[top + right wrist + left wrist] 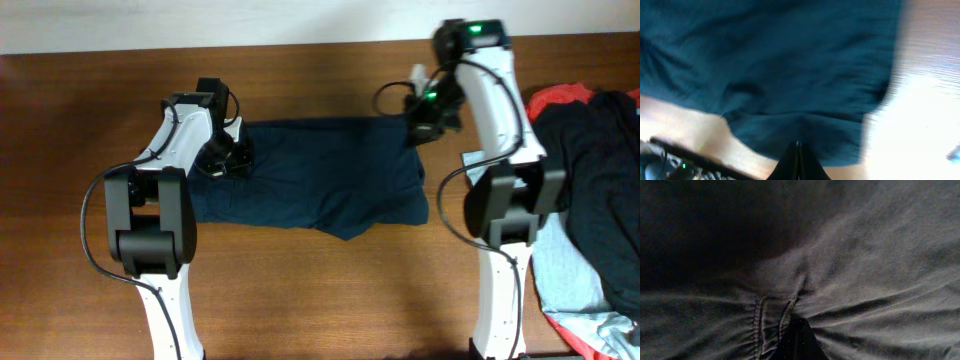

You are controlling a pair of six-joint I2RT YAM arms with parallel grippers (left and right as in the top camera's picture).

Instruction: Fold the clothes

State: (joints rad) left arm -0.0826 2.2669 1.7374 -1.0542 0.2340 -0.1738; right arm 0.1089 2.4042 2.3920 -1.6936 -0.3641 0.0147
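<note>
Overhead, the shorts [320, 185] lie spread across the table [300, 300] — already folded in half lengthwise. Left wrist: the left gripper [797, 340] is clenched on puckered cloth. Right wrist, blurred: the right gripper [798, 161] moves empty above the cloth — one fold seems already made.

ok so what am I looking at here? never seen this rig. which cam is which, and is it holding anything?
These are two robot arms at a wooden table. The wide picture comes from a fixed camera overhead. The two close-ups come from a camera on each wrist, looking past that arm's own fingers. Dark navy shorts lie spread between the arms. The left gripper and the right gripper both look closed, only the left one pinching the fabric. A pile of other clothes sits at the robot's right.
</note>
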